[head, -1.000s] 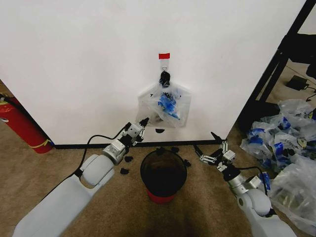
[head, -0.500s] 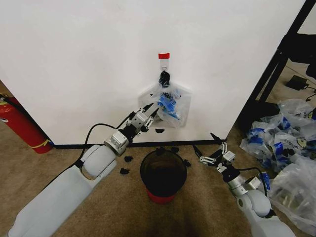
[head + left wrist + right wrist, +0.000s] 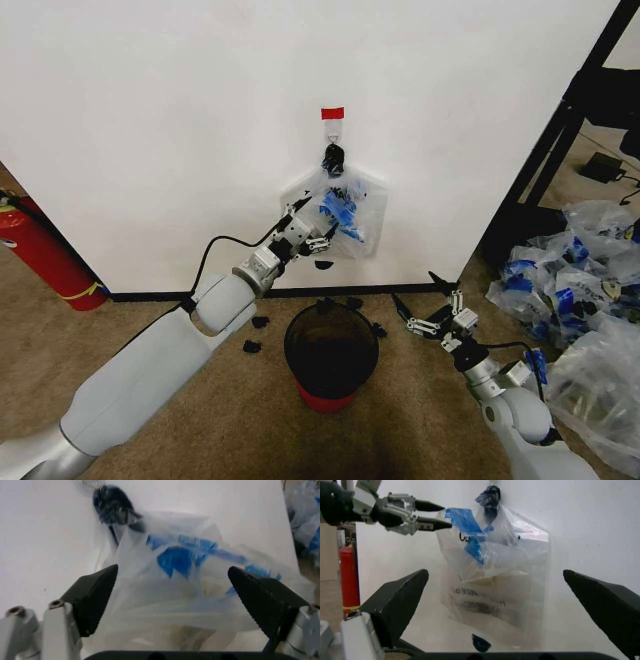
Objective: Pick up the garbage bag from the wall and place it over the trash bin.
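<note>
From the head camera we see our left gripper [image 3: 313, 224] reached out against the garbage bag [image 3: 350, 215], which hangs by its dark bunched top from a metal hook under a red tape mark [image 3: 332, 113] on the wall [image 3: 150, 120]. Our fingers there are spread, their tips at the bag's near edge, with nothing clamped between them. The trash bin [image 3: 331, 352] stands on the carpet below and behind that gripper, well apart from the bag.

The left wrist camera adds what the head view cannot: the garbage bag [image 3: 190, 592] bulges right between our two black pads [image 3: 95, 596], plastic filling the gap, yet the pads stand wide on either side of it and whether they touch it we cannot tell. The blue printed patches sit just ahead of the gripper.

From the right wrist camera we get the side look: the left gripper [image 3: 434, 515] with its pointed tips at the garbage bag [image 3: 495, 573], up near the blue print, and a red fire extinguisher [image 3: 349, 579] beyond it.

Our right gripper [image 3: 424, 302] hangs low beside the bin, fingers splayed and holding nothing, the bag up ahead of it.
</note>
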Robot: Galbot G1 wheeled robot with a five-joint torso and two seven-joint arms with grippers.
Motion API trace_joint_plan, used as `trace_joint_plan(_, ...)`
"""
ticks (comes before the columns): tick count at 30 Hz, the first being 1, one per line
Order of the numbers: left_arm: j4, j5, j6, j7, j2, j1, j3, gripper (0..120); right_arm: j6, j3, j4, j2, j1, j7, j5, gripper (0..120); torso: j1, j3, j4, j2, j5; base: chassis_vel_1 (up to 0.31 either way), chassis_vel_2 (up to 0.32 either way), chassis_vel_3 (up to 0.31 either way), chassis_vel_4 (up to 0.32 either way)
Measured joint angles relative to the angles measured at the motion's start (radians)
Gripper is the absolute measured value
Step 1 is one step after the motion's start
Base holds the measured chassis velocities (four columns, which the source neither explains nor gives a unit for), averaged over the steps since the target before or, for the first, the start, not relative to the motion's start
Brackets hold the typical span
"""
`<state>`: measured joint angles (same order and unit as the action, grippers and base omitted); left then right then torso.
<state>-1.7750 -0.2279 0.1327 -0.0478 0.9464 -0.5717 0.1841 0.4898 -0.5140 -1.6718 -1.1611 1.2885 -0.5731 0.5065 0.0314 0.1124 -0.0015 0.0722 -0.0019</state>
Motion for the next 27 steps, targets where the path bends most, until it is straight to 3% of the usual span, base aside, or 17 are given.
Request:
trace_joint_plan(9, 0.025, 0.022, 0.046, -0.048, 0.018, 0.001, 0.007, 59, 0.001, 0.002, 0.011, -0.001, -0.011, 0.000, 0.001, 100, 0.000, 0.000, 0.0000, 0.000, 0.0001, 0.000, 0.000, 0.000, 0.000)
trace_joint_plan(24, -0.001, 0.043, 0.072, -0.096, 0.025, -0.026, -0.007, 3, 0.004, -0.006, -0.004, 0.003, 0.005, 0.000, 0.002, 100, 0.000, 0.000, 0.0000, 0.000, 0.0002, 0.000, 0.000, 0.000, 0.000)
trace_joint_plan(27, -0.022, 0.041, 0.070, -0.106, 0.024, -0.041, -0.019, 0, 0.005, -0.006, -0.012, 0.004, 0.010, 0.001, 0.002, 100, 0.000, 0.000, -0.0001, 0.000, 0.0001, 0.000, 0.000, 0.000, 0.000)
